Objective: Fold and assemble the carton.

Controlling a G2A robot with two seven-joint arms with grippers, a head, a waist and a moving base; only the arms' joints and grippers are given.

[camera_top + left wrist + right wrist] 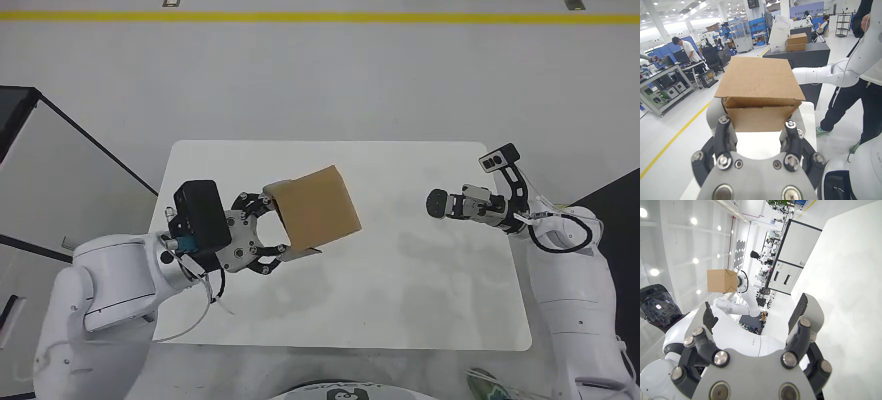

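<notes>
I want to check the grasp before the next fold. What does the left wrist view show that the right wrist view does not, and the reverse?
Left wrist view: the near end of the carton up close, a gap between its flaps, with the fingers of the left gripper at either side. Right wrist view: the right gripper, fingers open and empty, and the carton seen whole from the side. Both: the carton, held by the left gripper clear of the table.
</notes>
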